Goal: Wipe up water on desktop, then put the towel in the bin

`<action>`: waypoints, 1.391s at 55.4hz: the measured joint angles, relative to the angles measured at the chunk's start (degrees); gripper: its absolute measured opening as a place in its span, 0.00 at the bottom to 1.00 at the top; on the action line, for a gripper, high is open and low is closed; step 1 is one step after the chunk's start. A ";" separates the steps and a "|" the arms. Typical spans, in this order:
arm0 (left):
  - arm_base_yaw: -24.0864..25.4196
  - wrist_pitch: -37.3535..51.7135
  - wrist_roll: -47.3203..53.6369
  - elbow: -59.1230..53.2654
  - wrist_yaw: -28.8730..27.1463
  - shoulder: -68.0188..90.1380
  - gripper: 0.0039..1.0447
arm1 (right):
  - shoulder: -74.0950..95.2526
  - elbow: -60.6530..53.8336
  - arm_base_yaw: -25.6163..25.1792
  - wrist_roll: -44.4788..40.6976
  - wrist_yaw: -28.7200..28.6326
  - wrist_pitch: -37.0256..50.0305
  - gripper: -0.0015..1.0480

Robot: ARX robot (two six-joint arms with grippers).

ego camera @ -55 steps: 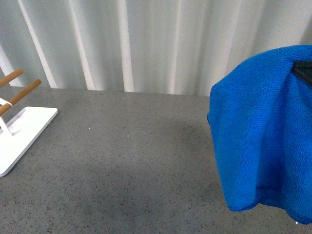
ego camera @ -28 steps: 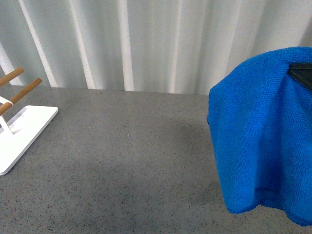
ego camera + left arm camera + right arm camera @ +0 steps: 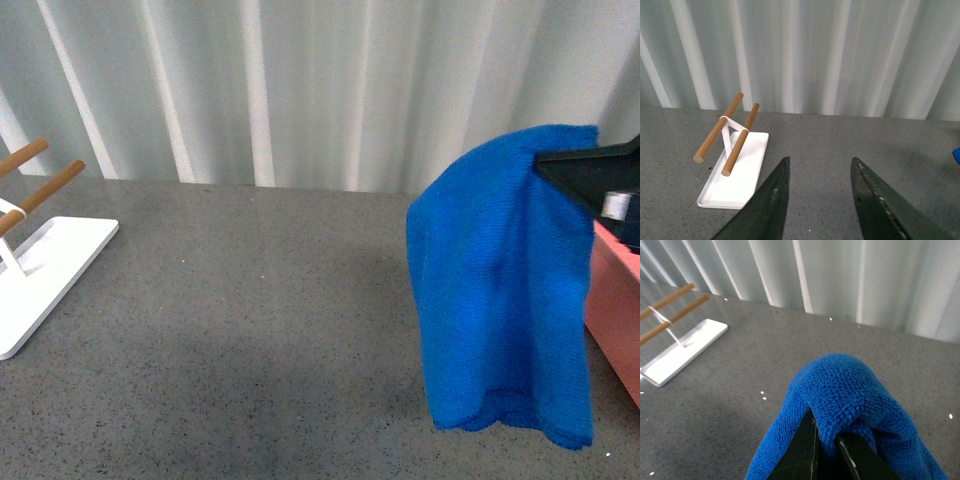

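The blue towel [image 3: 500,290] hangs in the air at the right of the front view, draped over my right gripper [image 3: 548,165], which is shut on its top fold. In the right wrist view the towel [image 3: 850,390] bulges over the pinched gripper [image 3: 825,427]. The pink bin [image 3: 615,300] shows at the right edge, partly behind the towel and the arm. The grey speckled desktop [image 3: 250,300] spreads below. No water shows on it. My left gripper [image 3: 819,167] is open above bare desktop [image 3: 820,145], holding nothing.
A white rack [image 3: 45,265] with wooden rods [image 3: 40,195] stands at the far left; the left wrist view shows the rack [image 3: 735,170] too. White pleated curtains [image 3: 300,90] close off the back.
My right gripper with the towel has moved left and slightly back, uncovering the pink bin at the right edge. The towel hangs narrower now.
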 joint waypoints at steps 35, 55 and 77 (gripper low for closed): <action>0.00 0.00 0.02 0.02 0.00 0.00 0.94 | 36.63 30.99 11.08 6.88 13.81 -24.11 0.03; 0.00 0.00 0.02 0.00 0.00 0.00 0.94 | 39.93 24.02 8.94 6.60 12.72 -19.39 0.03; 0.00 0.00 0.02 0.00 0.00 -0.02 0.94 | 41.00 27.52 0.13 -1.70 15.21 -23.82 0.03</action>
